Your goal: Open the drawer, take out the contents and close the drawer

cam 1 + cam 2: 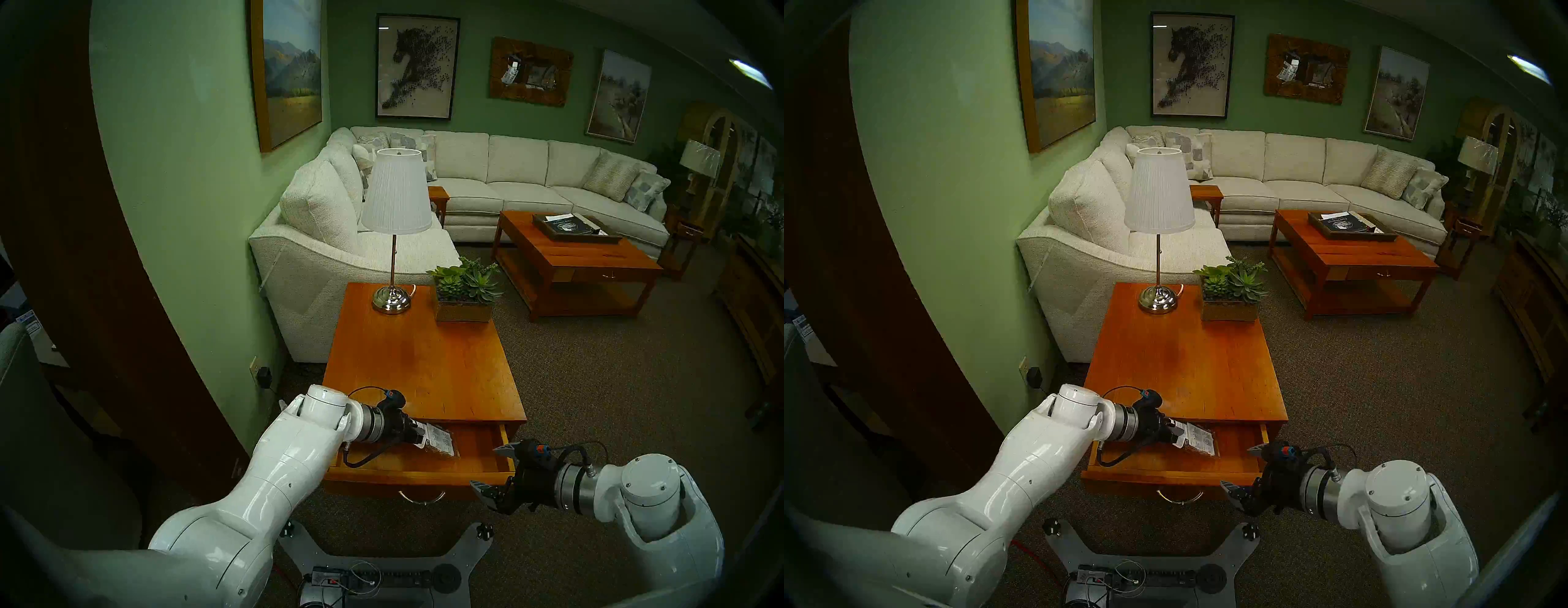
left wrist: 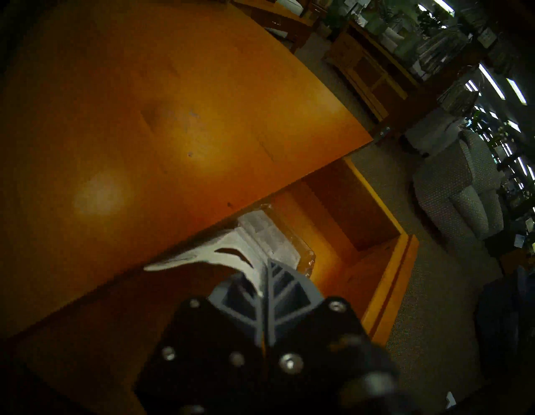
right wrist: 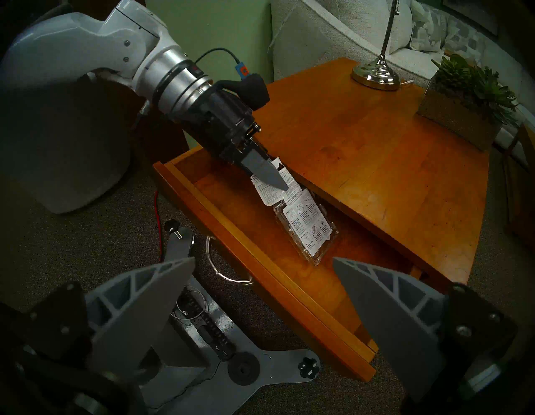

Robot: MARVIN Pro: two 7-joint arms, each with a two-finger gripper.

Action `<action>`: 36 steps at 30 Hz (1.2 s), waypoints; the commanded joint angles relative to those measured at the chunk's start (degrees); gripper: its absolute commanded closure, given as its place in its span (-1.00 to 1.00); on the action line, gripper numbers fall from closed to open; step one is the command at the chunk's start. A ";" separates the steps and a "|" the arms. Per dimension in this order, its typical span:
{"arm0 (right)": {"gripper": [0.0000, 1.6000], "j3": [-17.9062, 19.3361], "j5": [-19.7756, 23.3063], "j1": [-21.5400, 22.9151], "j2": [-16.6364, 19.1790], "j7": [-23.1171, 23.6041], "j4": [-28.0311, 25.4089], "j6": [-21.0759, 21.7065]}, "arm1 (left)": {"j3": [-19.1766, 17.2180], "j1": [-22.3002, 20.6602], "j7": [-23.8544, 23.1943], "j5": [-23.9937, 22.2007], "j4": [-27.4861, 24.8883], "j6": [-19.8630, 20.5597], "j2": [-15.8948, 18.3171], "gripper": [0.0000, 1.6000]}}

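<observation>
The orange-brown drawer (image 1: 403, 463) (image 1: 1166, 469) (image 3: 231, 231) (image 2: 385, 278) stands pulled out of the side table, its curved silver pull (image 1: 421, 497) (image 3: 223, 269) facing me. Inside lies the contents, a clear blister pack (image 1: 442, 442) (image 1: 1202, 439) (image 3: 309, 226) (image 2: 272, 234) with white printed card. My left gripper (image 1: 420, 435) (image 1: 1180, 435) (image 3: 282, 185) (image 2: 266, 266) reaches in from the left and is shut on the pack's white tab end. My right gripper (image 1: 483, 466) (image 1: 1236, 465) (image 3: 264, 259) hangs open and empty by the drawer's right front corner.
On the table top (image 1: 424, 361) stand a lamp (image 1: 392, 297) and a boxed succulent planter (image 1: 464, 301) at the far end. A white sofa (image 1: 318, 263) is beyond, a coffee table (image 1: 572, 263) to the right. My base plate (image 1: 382, 569) lies on the carpet below the drawer.
</observation>
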 commanded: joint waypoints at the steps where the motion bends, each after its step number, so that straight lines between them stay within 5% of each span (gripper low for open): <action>1: -1.00 0.24 0.19 0.37 0.02 0.04 -1.51 -0.22 | 0.09 -0.35 -5.58 -1.89 -6.19 1.81 1.00 1.00; 16: -1.00 0.21 0.23 0.40 0.06 0.03 -1.44 -0.25 | 1.46 1.74 -13.35 -3.24 -16.99 7.09 3.58 1.00; 28: -1.00 0.24 0.26 0.35 0.07 0.01 -1.51 -0.24 | -4.67 0.19 -8.86 -3.94 -25.15 14.78 2.99 1.00; 36: -1.00 0.31 0.26 0.22 0.05 -0.04 -1.72 -0.18 | -7.96 -0.95 -2.27 -3.21 -24.13 19.18 0.11 1.00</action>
